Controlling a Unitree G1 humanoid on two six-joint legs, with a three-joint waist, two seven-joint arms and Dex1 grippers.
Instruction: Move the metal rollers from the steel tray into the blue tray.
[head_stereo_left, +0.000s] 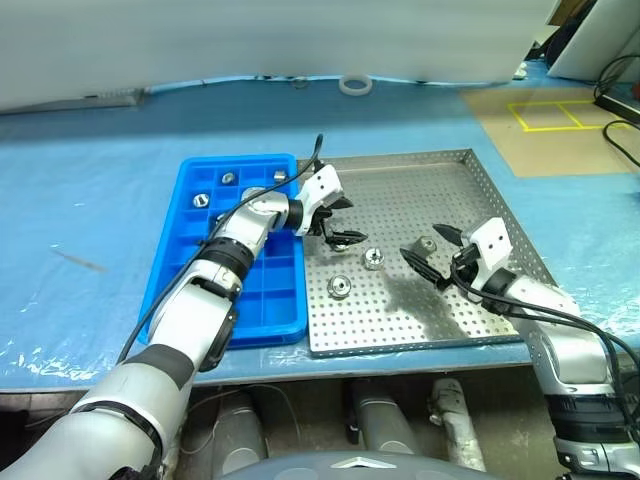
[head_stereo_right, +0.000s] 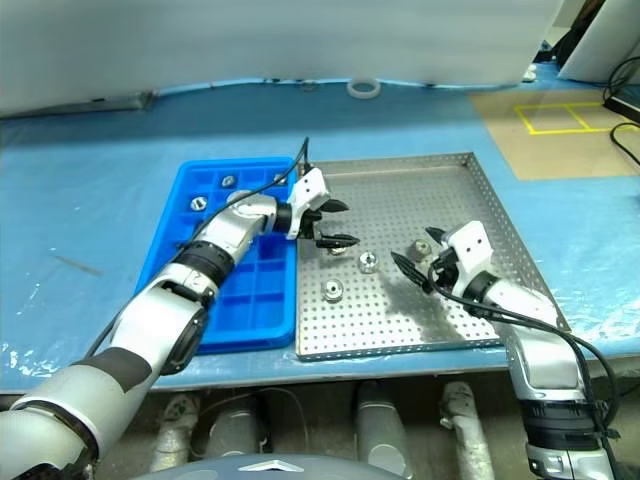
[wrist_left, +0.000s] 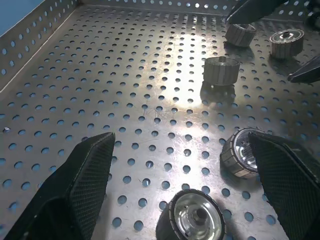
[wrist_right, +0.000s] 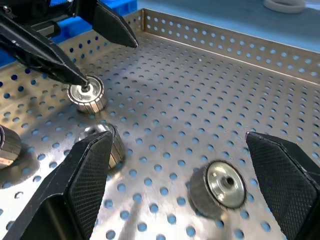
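Head views: the steel tray (head_stereo_left: 470, 160) lies just beside the blue tray (head_stereo_left: 170, 260) on the pale blue table sheet (head_stereo_left: 80, 190); four metal rollers (head_stereo_left: 373, 259) are seen loose on the perforated floor, and a few more, perhaps three, rest in far blue compartments.
Left gripper (head_stereo_left: 337, 222): fingers spread wide, empty, over the steel tray's near-left part, one tip above a roller.
Right gripper (head_stereo_left: 432, 252): fingers wide apart, empty, flanking one roller.
Left wrist view: five rollers between and beyond its fingers, plus the right gripper's tips.
Right wrist view: the left fingertip (wrist_right: 75, 77) is in front of a roller's centre hole.
Around: a white ring (head_stereo_left: 355, 85) and yellow floor tape (head_stereo_left: 550, 115), well apart.
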